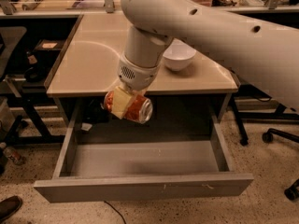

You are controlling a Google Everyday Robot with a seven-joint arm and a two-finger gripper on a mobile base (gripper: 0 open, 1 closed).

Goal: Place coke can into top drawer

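Observation:
The coke can (135, 109) is red-orange with a silver end and lies on its side in my gripper (125, 102). The gripper is shut on the can and holds it in the air just past the front edge of the beige tabletop (93, 59), above the back of the open top drawer (140, 160). A pale finger (121, 101) crosses the front of the can. The drawer is pulled out wide, and its grey floor is bare except for a black object and a white card at the back left. Its flat front panel (140, 186) faces the camera.
A white bowl (179, 56) stands on the tabletop to the right of my arm. Black office chair bases (280, 125) stand on the floor at the right. A dark shelf unit (28, 55) stands at the left, and a shoe (9, 208) shows at bottom left.

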